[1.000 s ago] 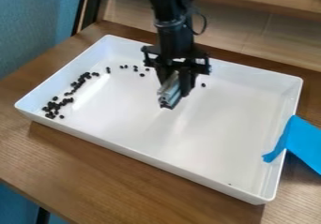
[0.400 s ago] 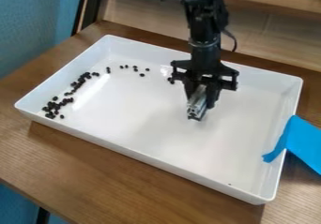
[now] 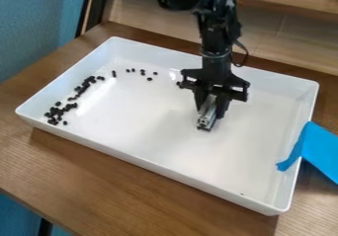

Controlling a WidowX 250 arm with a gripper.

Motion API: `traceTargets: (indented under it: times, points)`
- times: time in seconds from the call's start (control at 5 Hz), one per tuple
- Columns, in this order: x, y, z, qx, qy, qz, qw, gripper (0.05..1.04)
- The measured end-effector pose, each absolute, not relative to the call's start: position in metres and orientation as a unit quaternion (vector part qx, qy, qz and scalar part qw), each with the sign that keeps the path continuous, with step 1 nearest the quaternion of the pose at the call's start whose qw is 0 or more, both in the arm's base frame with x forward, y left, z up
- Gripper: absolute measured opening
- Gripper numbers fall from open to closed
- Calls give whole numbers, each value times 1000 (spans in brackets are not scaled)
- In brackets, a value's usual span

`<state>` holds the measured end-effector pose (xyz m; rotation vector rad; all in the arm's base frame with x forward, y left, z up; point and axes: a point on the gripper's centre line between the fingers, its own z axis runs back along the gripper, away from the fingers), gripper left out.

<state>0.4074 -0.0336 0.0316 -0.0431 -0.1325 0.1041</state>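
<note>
Wood-grained tabletop [image 3: 86, 173] supports a smooth, glossy white tray [image 3: 158, 170] with raised walls. Over the tray's floor, the gripper [image 3: 211, 116] has its two fingers closed on a ribbed, silvery bar [image 3: 205, 121], which tilts downward between them. Small, dark beads [image 3: 54, 111] lie in a curved trail, apart from the bar. Flat blue tape [image 3: 320, 151] overlaps the tray's right edge.

You can read no text, labels, brands, numbers or signs here.
</note>
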Motion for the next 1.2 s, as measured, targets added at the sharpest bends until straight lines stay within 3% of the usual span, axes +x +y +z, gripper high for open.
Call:
traceTargets:
  times: [0.4, 1.2]
  points:
    - [413, 1, 32, -15, -81, 70, 994, 396]
    - [395, 69, 31, -17, -64, 129, 989, 396]
